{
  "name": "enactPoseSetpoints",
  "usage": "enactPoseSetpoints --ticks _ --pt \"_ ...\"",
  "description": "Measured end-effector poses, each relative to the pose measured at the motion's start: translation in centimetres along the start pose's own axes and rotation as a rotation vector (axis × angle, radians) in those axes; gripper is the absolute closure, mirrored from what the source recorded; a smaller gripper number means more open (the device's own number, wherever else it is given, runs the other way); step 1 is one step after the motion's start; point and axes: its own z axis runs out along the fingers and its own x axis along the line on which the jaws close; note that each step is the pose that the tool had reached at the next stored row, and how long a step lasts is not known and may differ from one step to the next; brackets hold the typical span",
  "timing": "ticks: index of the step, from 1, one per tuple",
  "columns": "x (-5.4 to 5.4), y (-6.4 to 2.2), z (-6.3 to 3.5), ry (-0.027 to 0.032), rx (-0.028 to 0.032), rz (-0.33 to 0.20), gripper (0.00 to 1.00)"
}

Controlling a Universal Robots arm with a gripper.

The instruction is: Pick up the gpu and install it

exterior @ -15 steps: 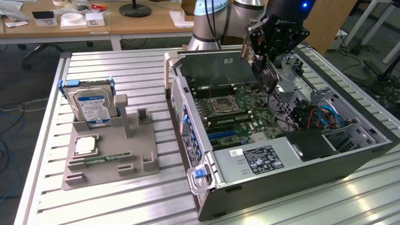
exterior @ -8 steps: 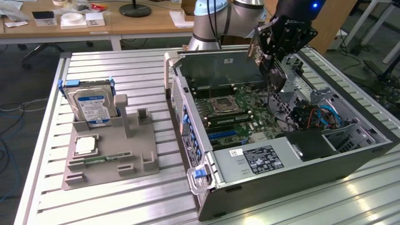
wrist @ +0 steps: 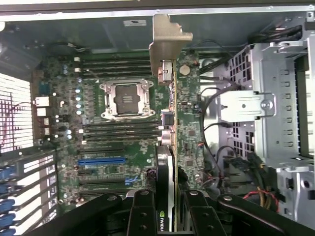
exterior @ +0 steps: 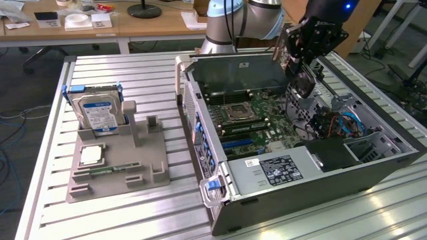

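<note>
The gpu (wrist: 169,123): already picked up, not yet plugged in. From the exterior view's left: a gray stand (exterior: 120,180) with a hard drive (exterior: 99,114) standing in it, then the open computer case (exterior: 320,185) with its green board (exterior: 253,117) showing, then the black gripper (exterior: 301,62) above the case, squeezing tight on one end of the gpu and holding it on edge, silver bracket (wrist: 170,34) at the far end. Looks to hang in the air over the green board without touching, blue slot (wrist: 101,161) bare, with the pushing-in part left to do.
</note>
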Motion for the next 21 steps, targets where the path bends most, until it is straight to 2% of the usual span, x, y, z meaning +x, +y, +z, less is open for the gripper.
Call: enactPoseSetpoints --ticks 9,21 --pt "-2.1 0.18 0.10 0.0000 -0.0002 0.000 0.73" --pt "-2.2 0.17 0.38 0.0000 -0.0002 0.000 0.73"
